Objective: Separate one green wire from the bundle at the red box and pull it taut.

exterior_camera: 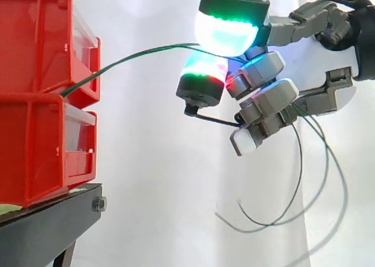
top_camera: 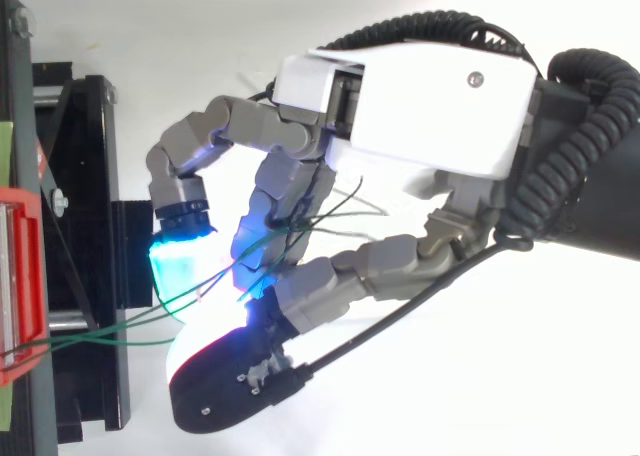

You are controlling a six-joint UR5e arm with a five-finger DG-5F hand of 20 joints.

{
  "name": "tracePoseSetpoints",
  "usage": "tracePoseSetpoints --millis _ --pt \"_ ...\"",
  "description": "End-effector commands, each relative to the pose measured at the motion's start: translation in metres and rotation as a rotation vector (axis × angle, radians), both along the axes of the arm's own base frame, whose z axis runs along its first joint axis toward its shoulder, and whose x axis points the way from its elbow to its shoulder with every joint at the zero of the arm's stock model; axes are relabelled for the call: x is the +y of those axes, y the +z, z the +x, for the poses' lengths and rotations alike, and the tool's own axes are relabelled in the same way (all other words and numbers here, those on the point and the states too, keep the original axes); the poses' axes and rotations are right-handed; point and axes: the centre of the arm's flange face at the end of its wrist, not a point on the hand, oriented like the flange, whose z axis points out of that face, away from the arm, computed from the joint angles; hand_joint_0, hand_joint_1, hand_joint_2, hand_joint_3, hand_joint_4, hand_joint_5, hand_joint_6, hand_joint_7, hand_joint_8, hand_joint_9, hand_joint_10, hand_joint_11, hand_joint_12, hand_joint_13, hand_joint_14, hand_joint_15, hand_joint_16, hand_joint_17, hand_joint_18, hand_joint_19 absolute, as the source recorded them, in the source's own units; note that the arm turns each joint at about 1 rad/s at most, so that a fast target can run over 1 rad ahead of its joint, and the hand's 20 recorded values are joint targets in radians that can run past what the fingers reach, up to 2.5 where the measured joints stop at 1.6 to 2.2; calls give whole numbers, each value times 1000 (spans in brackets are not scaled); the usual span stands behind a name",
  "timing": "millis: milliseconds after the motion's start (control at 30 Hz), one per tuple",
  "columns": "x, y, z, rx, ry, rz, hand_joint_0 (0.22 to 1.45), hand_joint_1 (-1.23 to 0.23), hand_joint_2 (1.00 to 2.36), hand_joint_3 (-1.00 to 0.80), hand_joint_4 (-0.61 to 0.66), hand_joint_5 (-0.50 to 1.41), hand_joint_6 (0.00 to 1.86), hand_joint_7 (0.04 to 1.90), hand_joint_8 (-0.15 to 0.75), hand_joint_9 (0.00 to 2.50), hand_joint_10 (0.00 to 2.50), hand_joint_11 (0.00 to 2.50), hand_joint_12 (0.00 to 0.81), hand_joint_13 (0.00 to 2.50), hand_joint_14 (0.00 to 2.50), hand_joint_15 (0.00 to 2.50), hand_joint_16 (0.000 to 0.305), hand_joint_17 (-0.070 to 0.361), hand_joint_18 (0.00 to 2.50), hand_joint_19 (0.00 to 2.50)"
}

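Off the stand's right edge, in open air before the white curtain [exterior_camera: 152,179], the hand [top_camera: 420,106] is curled shut on the green wire [exterior_camera: 135,56]; two glowing fingertips [exterior_camera: 225,30] pinch it between them, probably because a strand this thin and slick would slip from a looser hold. At the stand's right side the wire leaves the gap between the two stacked red bins [exterior_camera: 35,56], glossy moulded plastic with square corners, which sit on the black stand [exterior_camera: 47,226], a flat matt frame with a bolt at its corner; from there it rises in a shallow bow to the pads, so by that curve it seems not yet fully taut. From above, the bundle [top_camera: 100,331] shows as a few hair-fine green strands fanning from the bins toward the fingers; whether only one is gripped cannot be told. Below the palm, loose tails [exterior_camera: 301,161] hang in springy loops, stiff enough to hold their curl. Holding well clear of the bins leaves room to draw the slack out.
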Motion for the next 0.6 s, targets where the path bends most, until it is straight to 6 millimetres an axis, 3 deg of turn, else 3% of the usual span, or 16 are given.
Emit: tracePoseSetpoints --millis 0,133,267,567 --pt "0 0 0 2 0 0 672 -885 1000 -500 180 -181 890 1240 330 1213 187 1934 405 1246 25 1327 57 128 881 510" --pt "0 0 0 2 0 1 525 -714 1000 -500 197 -171 873 1242 347 1244 190 1892 438 1266 21 1322 62 139 909 556" --pt "0 0 0 2 0 0 535 -618 1000 -500 193 -170 864 1231 341 1268 152 1893 430 1271 20 1318 62 139 912 580" --pt "0 1 0 -1 0 -1 586 -703 1023 -156 166 -174 858 1329 321 1270 72 1951 419 1258 22 1308 60 135 905 580"
